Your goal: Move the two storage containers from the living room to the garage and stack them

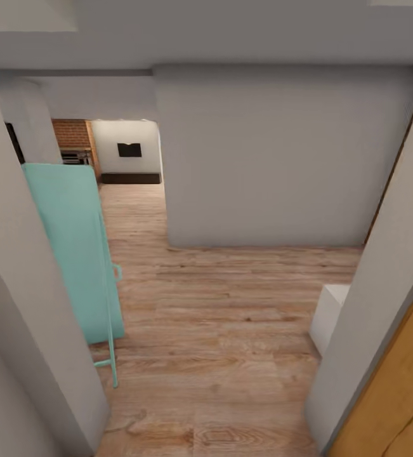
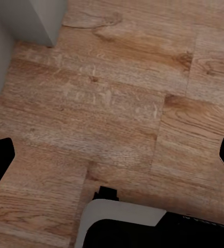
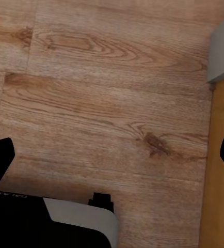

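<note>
You stand in a narrow passage on light wood plank flooring [image 1: 231, 317], between a grey wall [image 1: 28, 317] and an orange wooden door [image 1: 399, 393]. The squeeze is your main risk: drift sideways and the base could clip either. Next, the mint-green panel with a thin tubular frame [image 1: 79, 254] leans by the wall; brushing it could topple it. The left gripper [image 2: 112, 155] and right gripper [image 3: 112, 155] are spread, carrying nothing. No orange-red storage container is in view here.
</note>
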{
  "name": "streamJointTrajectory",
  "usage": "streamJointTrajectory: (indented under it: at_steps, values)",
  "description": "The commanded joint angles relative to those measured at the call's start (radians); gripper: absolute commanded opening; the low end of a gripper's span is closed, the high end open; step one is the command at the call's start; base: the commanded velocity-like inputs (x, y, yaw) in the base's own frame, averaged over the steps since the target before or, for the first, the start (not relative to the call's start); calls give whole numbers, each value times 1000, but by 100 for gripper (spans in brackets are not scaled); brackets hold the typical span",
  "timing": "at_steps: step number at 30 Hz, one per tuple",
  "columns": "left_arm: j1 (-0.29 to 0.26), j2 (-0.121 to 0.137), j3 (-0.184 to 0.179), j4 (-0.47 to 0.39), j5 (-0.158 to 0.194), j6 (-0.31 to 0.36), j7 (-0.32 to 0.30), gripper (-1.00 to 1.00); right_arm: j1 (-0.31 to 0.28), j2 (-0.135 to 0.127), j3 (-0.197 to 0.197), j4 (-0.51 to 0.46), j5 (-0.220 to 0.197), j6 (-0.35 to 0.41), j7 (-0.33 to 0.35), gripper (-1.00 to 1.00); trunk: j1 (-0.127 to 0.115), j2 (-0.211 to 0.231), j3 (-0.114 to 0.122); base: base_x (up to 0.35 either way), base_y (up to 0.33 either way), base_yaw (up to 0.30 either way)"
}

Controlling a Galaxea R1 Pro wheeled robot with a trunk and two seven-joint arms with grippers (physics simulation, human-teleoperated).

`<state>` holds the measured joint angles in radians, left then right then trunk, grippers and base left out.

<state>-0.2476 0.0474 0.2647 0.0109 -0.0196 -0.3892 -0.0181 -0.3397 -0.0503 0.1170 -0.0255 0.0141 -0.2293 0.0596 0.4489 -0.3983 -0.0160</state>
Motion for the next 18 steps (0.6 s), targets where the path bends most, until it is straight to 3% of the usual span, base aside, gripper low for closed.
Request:
streamJointTrajectory:
  at_steps: [1, 5, 11, 18]
  values:
    - [-1, -2, 5, 1, -2, -3, -2, 100, -1, 0, 5, 1, -1, -4, 4, 100, 1, -2, -2, 324, 0, 0]
    - [-1, 1, 7, 1, 0, -5, -4, 100, -1, 0, 4, 1, -3, -4, 8, 100, 1, -2, -2, 323, 0, 0]
    - [-1, 0, 7, 1, 51, -8, -9, 100, -1, 0, 2, -2, -6, -4, 1, 100, 1, -2, -2, 320, 0, 0]
    - [-1, -6, 6, 1, 52, -5, -9, 100, -1, 0, 1, -2, -8, -4, -1, 100, 1, -2, -2, 319, 0, 0]
